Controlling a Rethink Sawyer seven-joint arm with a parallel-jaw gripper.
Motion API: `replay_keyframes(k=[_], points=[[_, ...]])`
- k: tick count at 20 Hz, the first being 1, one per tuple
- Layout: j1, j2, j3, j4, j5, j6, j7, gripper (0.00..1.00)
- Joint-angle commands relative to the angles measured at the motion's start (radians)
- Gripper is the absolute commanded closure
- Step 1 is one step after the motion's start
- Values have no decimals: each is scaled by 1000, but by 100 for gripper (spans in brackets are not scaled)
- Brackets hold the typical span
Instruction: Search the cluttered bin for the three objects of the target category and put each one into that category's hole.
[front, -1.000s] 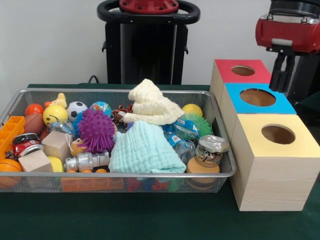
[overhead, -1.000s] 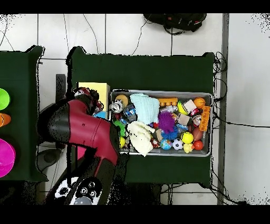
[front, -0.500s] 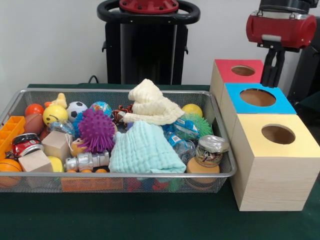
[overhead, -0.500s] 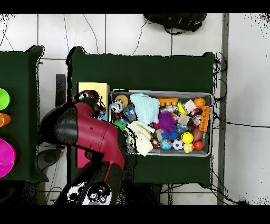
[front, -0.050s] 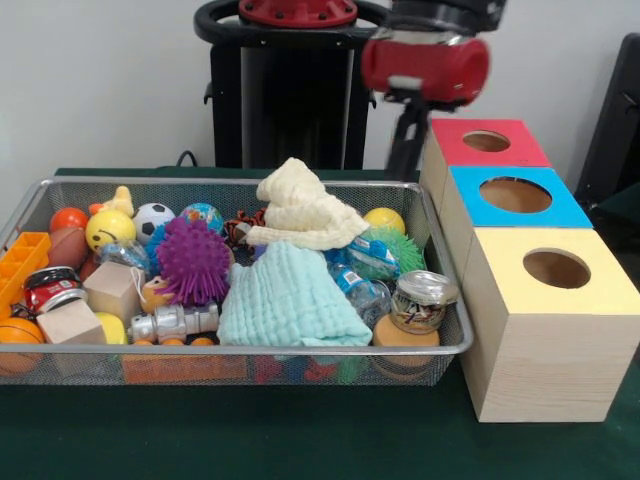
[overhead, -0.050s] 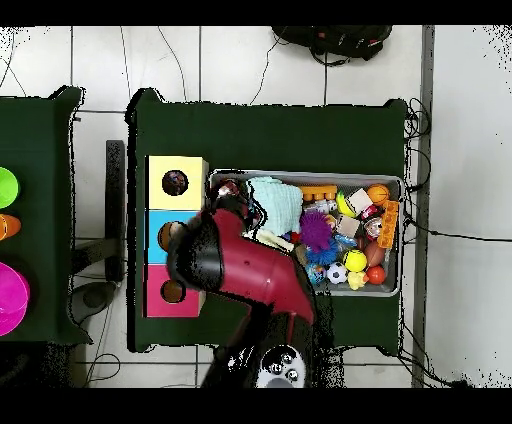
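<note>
- The claw (front, -0.050s: 404, 150) hung above the far right corner of the wire bin (front, -0.050s: 445, 345), just beside the red-topped box (front, -0.050s: 452, 148), and there it was, blurred; I could not tell whether it was apart or together, and nothing showed in its grip.
- From overhead, the red arm (overhead, -0.050s: 245, 275) lay across the near left part of the bin and hid what was under it.
- Three wooden boxes stood in a row against the bin's right side in the front view: the red-topped one farthest, the blue-topped box (front, -0.050s: 545, 213) in the middle, the yellow-topped box (front, -0.050s: 590, 290) nearest, each with a round hole in its lid.
- The bin was packed! A cream cloth (front, -0.050s: 300, 215) was heaped at the back centre, a pale teal cloth (front, -0.050s: 290, 300) lay folded in front of it.
- A purple spiky ball (front, -0.050s: 193, 260) sat left of the teal cloth, a green spiky ball (front, -0.050s: 395, 245) on the right, a glass jar (front, -0.050s: 420, 300) in the near right corner.
- On the left lay a smiley ball (front, -0.050s: 108, 228), a football-patterned ball (front, -0.050s: 152, 218), two wooden blocks (front, -0.050s: 112, 290) and an orange tray (front, -0.050s: 20, 262).
- All stood on a green-covered table (front, -0.050s: 300, 440).
</note>
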Motion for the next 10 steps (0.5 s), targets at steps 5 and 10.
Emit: replay_keyframes(k=[5,10], points=[[-219,-23,266,-83,-196,440,-220,100],[-243,-31,294,-113,-210,512,-176,100]])
